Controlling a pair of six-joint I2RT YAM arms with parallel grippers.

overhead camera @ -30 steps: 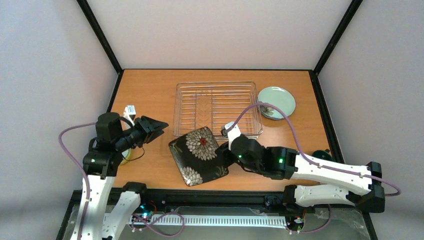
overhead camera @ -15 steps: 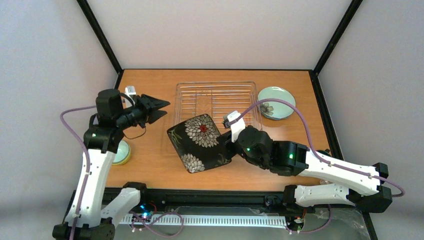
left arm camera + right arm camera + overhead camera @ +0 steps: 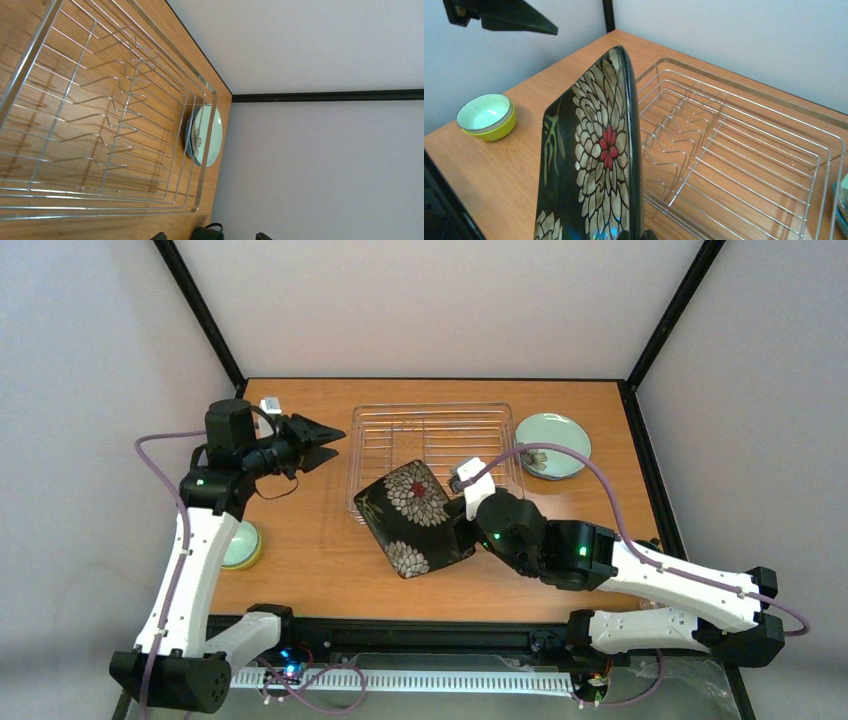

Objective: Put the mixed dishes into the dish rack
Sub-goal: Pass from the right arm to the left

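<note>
My right gripper (image 3: pixel 462 530) is shut on the edge of the black square floral plate (image 3: pixel 412 512) and holds it tilted on edge above the front-left corner of the dish rack (image 3: pixel 430 408). In the right wrist view the plate (image 3: pixel 594 150) stands nearly upright, left of the rack's tines (image 3: pixel 734 145). My left gripper (image 3: pixel 325 443) is open and empty, raised beside the rack's left side. The pale mint plate (image 3: pixel 560 435) lies right of the rack with a flower printed on it, stacked on another dish. The mint bowl sits inside the yellow-green bowl (image 3: pixel 242 545). The glass cup is out of view.
The dark green mug (image 3: pixel 207 234) stands near the table's right edge, mostly hidden behind my right arm in the top view. The stacked bowls (image 3: pixel 486 116) sit at the table's left front. Black frame posts and grey walls close in the table.
My right gripper has lifted the black plate off the table, tilted it up on edge and carried it back to the rack. My left arm has risen and swung back beside the rack.
</note>
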